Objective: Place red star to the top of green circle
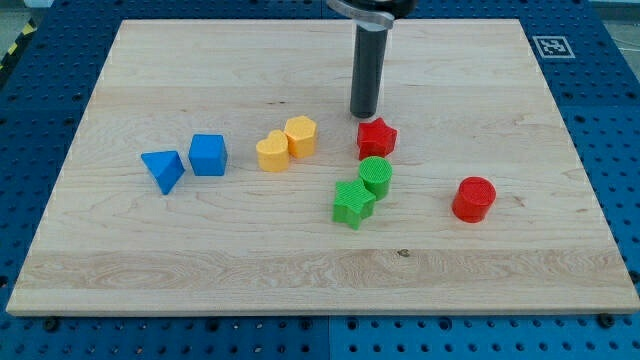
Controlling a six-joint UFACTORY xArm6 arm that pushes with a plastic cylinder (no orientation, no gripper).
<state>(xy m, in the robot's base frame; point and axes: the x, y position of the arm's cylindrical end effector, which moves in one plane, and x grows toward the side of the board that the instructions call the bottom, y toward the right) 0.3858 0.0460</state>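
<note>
my tip (364, 113): plain rod, no pincer to read; just above-left of red star, close, contact unclear
red star (377, 137): directly above green circle (376, 175), small gap
green star (353, 203): touching green circle's lower left

My tip (364, 113) stands upright on the board; the rod's upper end leaves the view's top.

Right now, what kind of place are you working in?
Probably a robotics lab bench: a wooden board lies on a blue perforated table, a printed marker tag sits at the board's corner, and small coloured blocks are scattered on it.
</note>
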